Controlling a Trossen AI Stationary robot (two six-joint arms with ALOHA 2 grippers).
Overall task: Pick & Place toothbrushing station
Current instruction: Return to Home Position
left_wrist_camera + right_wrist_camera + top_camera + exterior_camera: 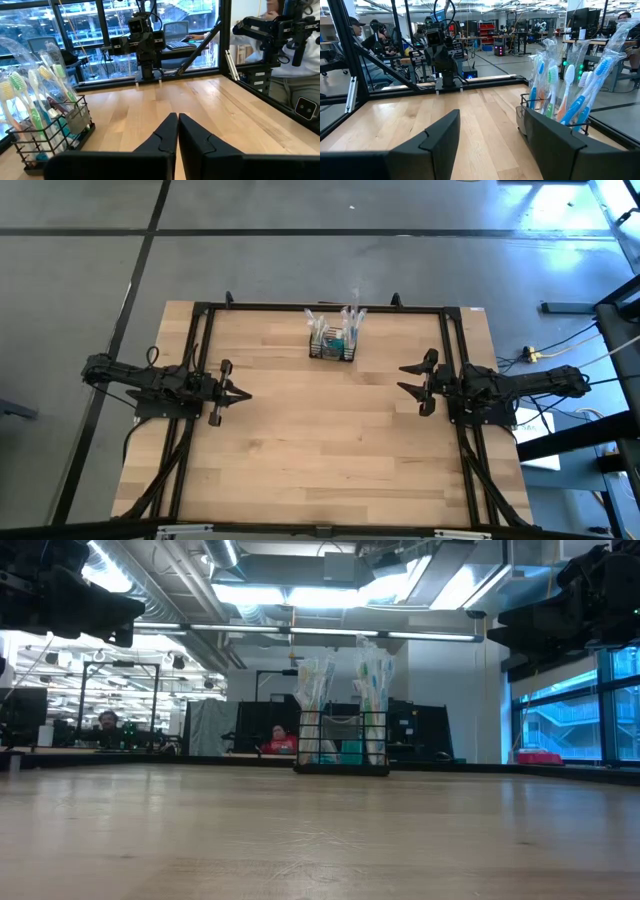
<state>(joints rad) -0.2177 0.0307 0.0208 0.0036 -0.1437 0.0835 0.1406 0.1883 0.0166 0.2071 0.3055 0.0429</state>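
Observation:
The toothbrushing station [332, 345] is a small black wire-mesh caddy standing on its base near the table's far edge, a little right of its middle. Pastel toothbrushes in clear wraps stick up out of it, and teal tubes sit inside. It also shows in the low view [341, 745], the left wrist view [50, 132] and the right wrist view [555, 117]. My left gripper [243, 394] is shut and empty at the table's left. My right gripper [405, 378] is open and empty at the table's right.
A black metal frame [320, 307] runs along the table's far edge and down both sides. The bare wood tabletop [320, 450] stretches between the two arms and toward the near edge. People sit at desks in the room beyond [278, 740].

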